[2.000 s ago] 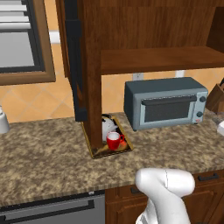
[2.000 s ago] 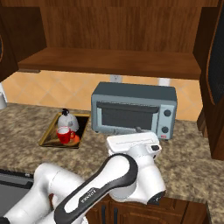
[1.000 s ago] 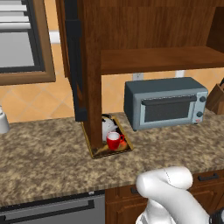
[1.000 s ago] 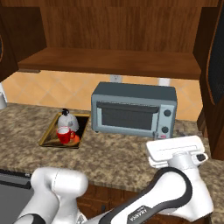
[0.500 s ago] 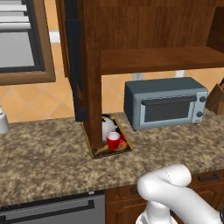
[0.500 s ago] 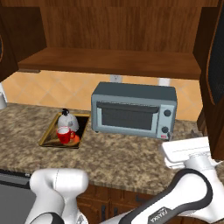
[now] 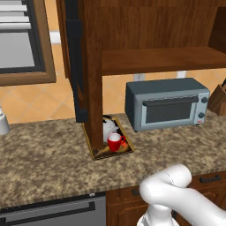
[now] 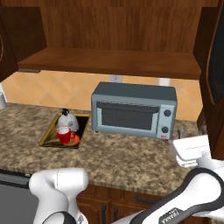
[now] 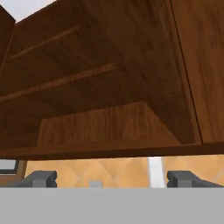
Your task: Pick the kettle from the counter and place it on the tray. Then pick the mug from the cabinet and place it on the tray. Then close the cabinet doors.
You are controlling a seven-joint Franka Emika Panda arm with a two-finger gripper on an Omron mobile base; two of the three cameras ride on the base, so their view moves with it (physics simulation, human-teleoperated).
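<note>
In the left base view the white arm bends at lower right, an open black-panelled cabinet door [image 7: 79, 66] half hiding the squat white-grey kettle [image 7: 108, 126] beside the red mug [image 7: 114, 141] on the yellow-rimmed tray [image 7: 97, 153]; in the right base view the arm reaches right on the speckled granite bench [image 8: 131, 159]; in the hand view the gripper [image 9: 111, 179] stands wide apart, empty, below the dark wooden cabinet [image 9: 100, 87].

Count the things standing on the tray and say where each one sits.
3. The kettle stands at the tray's back, nearer the wall; the red mug stands just in front of it, nearer the counter's front edge. An orange thing sits beside the mug.
</note>
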